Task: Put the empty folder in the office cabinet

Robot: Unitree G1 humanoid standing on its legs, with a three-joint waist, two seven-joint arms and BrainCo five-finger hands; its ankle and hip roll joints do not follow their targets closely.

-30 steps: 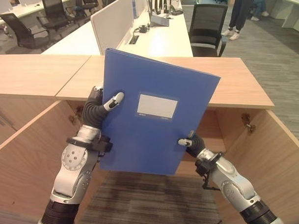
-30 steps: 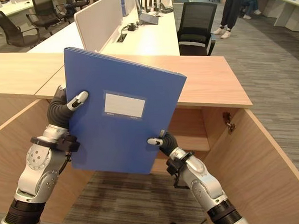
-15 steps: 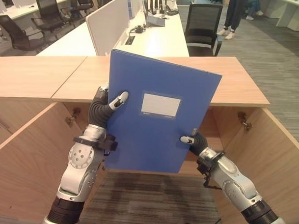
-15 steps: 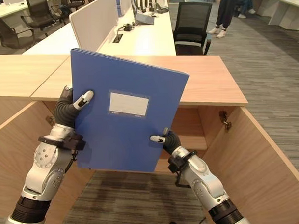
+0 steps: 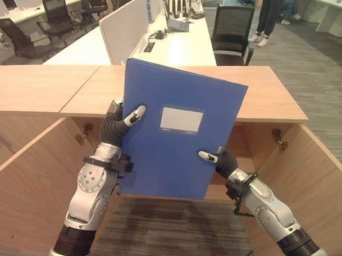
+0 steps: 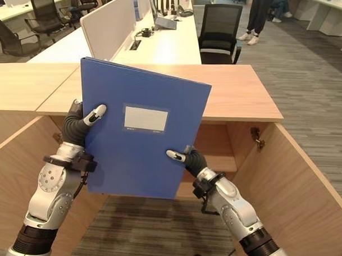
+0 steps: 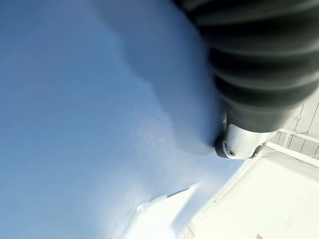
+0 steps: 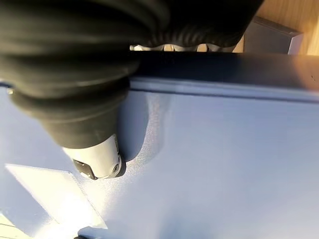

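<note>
We hold the folder [image 5: 179, 130] upright before the open cabinet [image 5: 271, 102].
Our left hand [image 5: 119, 121] pinches its left edge, our right hand [image 5: 220, 160] its lower right; a desk [image 5: 179, 46] stands behind.

Right hand [image 8: 94, 104] thumb pressed on blue folder [image 8: 224, 164]; fingers [image 8: 169, 48] behind its edge

Beyond the cabinet we see a long white desk [image 5: 185, 46] with a pale divider panel [image 5: 125, 25] standing along it — dark small items sit at its far end. A black office chair [image 5: 234, 30] stands beside it, more chairs [image 5: 21, 35] at far left, and a person's legs [image 5: 268, 18] on the grey carpet [image 5: 309, 61].
</note>
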